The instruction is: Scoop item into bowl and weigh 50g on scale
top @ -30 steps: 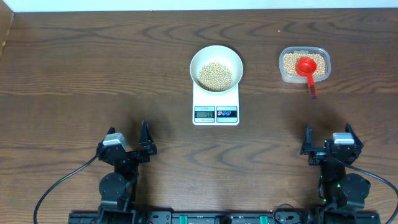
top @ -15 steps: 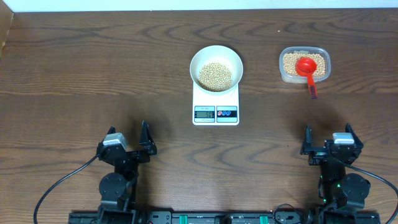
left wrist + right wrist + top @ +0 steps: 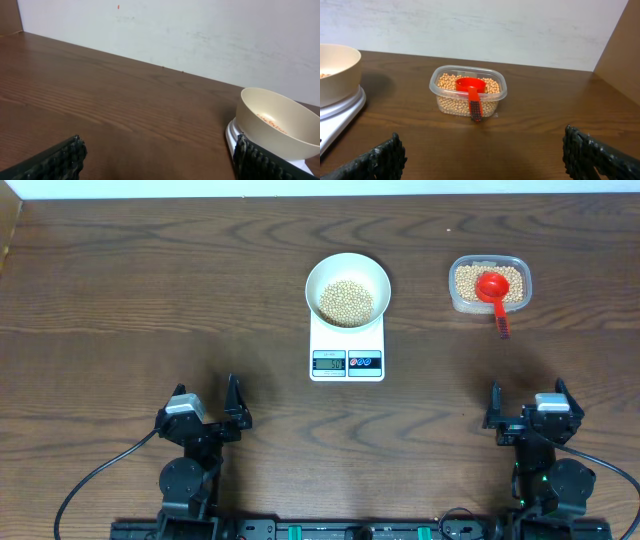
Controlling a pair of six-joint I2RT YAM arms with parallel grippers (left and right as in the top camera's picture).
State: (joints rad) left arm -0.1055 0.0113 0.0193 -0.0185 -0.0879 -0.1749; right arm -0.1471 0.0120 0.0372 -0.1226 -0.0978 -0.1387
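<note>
On the brown wooden table (image 3: 150,300), the small flat white rectangular kitchen scale (image 3: 347,348) sits at centre. The round white smooth bowl (image 3: 322,268) stands on the scale's 12 o'clock half, with small round tan-yellow beans (image 3: 345,302) inside. At 2 o'clock from the scale, well apart, lies the clear rounded-rectangular plastic tub (image 3: 453,298), also holding beans. The red plastic scoop (image 3: 492,287) rests in it, its handle pointing over the rim toward 6 o'clock. The left gripper (image 3: 207,395) sits at 8 o'clock from the scale and the right gripper (image 3: 527,395) at 4 o'clock.

White bowl (image 3: 347,288) (holding beans (image 3: 345,302)) sits on scale (image 3: 347,350).
</note>
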